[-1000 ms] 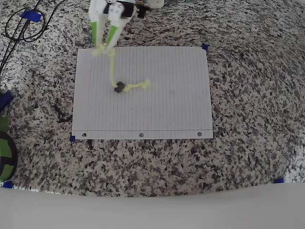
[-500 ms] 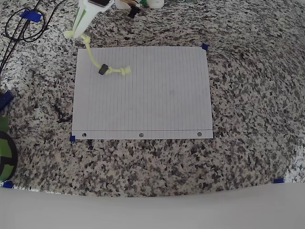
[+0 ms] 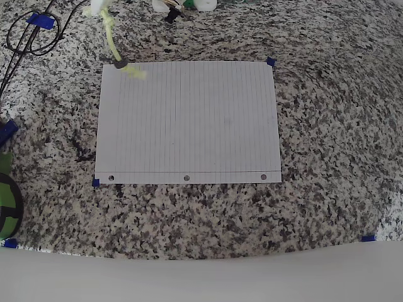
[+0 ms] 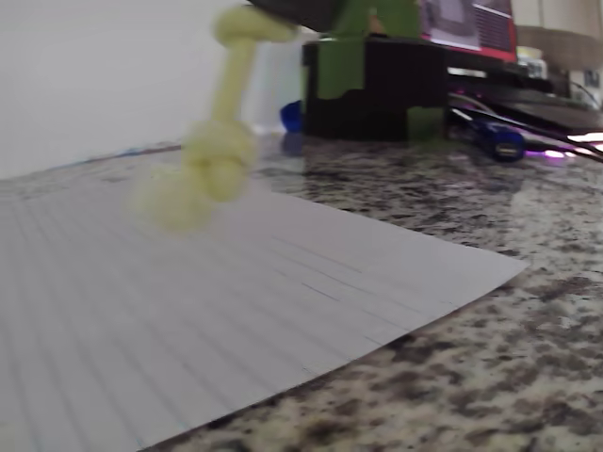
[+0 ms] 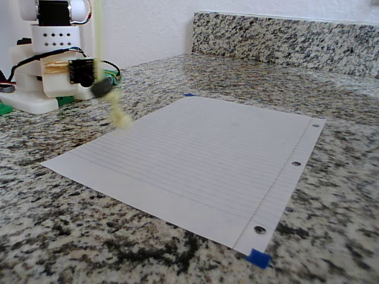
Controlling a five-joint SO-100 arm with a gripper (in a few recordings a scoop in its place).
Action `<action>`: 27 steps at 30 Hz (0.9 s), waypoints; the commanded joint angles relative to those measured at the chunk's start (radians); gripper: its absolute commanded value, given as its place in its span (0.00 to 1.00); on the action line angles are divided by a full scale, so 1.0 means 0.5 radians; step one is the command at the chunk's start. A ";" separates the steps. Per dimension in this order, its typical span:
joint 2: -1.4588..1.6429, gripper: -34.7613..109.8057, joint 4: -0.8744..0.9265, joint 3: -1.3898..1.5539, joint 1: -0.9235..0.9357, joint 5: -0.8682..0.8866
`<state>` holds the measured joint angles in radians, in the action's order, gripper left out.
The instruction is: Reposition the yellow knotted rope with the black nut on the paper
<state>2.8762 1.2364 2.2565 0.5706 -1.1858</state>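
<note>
nearest in the fixed view: blue tape pinned the paper's front corner to the granite counter, presumably so a dragged cord could not pull the sheet along. three punched holes ran down the near right edge. sheet lay flat, bare of any object.

mid-field, overhead view: paper with nothing resting on it. the yellow knotted rope hung off the ground, stretched in a line from the top edge of frame down to the sheet's upper-left corner. the black nut sat low on the cord, right above that corner, with the frayed tip trailing just past it over the paper. in the fixed view the nut and blurred tip dangled clear of the surface, the cord running straight up, so the weight of the nut was keeping it plumb.

wrist view: a knot and fuzzy end hung below the black nut at top; rope gripped by its upper end, judging by how it hung taut. fingers themselves were not clearly visible.

far: the arm's white base behind the sheet, black cables coiled at the counter's far left.

judgement: rope lifted by one end for carrying; moving away from the sheet, set-down not yet done.
</note>
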 commanded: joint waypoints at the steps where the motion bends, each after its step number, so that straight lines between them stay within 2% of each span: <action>1: -0.138 0.24 -0.055 -0.172 -0.071 0.043; 7: -0.356 0.24 -0.273 -0.380 -0.160 0.390; 13: -0.482 0.24 -0.466 -0.387 -0.135 1.270; 20: -0.632 0.24 -0.948 -0.380 0.031 2.135; 27: -0.721 0.24 -0.960 -0.377 0.000 2.961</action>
<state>2.5219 0.7532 2.1046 0.5829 0.1289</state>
